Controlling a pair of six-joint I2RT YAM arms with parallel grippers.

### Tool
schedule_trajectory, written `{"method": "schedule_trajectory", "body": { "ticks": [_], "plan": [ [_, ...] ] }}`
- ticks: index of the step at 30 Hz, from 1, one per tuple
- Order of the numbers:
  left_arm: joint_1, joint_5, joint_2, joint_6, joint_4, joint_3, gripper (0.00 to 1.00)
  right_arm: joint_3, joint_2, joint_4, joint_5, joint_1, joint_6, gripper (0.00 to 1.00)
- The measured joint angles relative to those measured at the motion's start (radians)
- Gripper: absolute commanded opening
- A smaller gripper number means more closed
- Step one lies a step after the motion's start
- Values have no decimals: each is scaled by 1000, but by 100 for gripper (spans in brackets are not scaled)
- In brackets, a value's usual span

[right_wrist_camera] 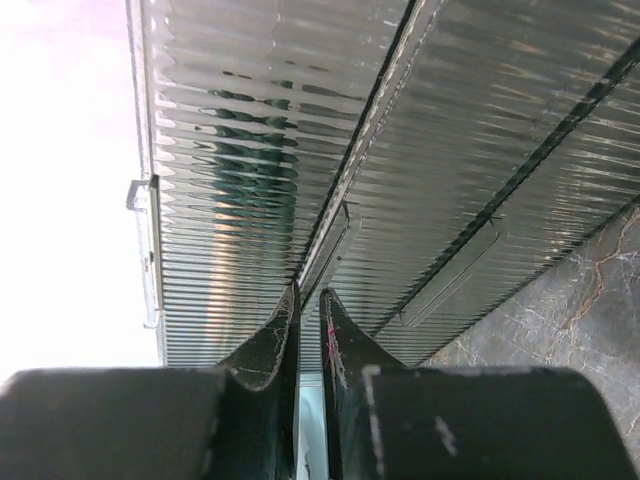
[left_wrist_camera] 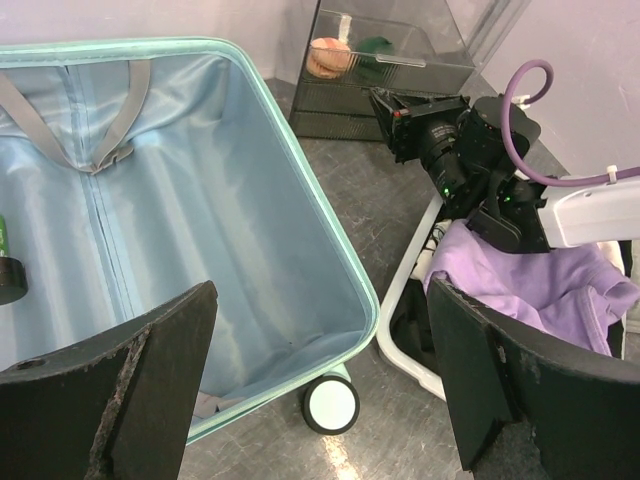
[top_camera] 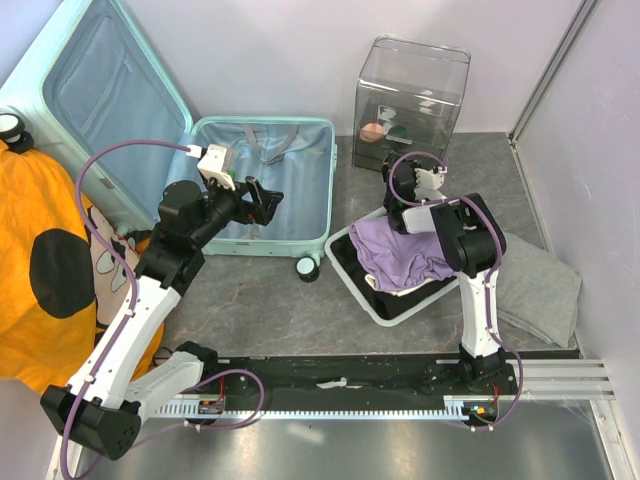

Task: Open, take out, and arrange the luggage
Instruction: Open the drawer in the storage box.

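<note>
The luggage (top_camera: pixel 300 170), a mint hard-shell suitcase, lies open with its lid (top_camera: pixel 100 90) leaning back at the upper left. Its pale blue lining (left_wrist_camera: pixel 170 200) and grey straps (left_wrist_camera: pixel 110 150) show in the left wrist view, as does one wheel (left_wrist_camera: pixel 331 403). My left gripper (top_camera: pixel 268 200) hovers over the suitcase, open wide and holding nothing (left_wrist_camera: pixel 320 300). My right gripper (top_camera: pixel 392 175) is pressed to the front of the clear box (top_camera: pixel 412 90), shut on a thin clear ridge (right_wrist_camera: pixel 335 225) of its ribbed wall (right_wrist_camera: pixel 250 150).
A white basket (top_camera: pixel 345 265) with a purple cloth (top_camera: pixel 400 250) stands right of the suitcase. Grey cloth (top_camera: pixel 540 285) lies at the right, orange spotted fabric (top_camera: pixel 50 270) at the left. A small dark and green thing (left_wrist_camera: pixel 8 278) rests inside the suitcase.
</note>
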Motion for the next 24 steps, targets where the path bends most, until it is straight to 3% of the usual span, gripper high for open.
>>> {"method": "schedule_trajectory", "body": {
  "ticks": [24],
  "plan": [
    [0, 28, -23, -1, 5, -6, 93, -309, -192, 84, 24, 58, 45, 5]
  ]
}}
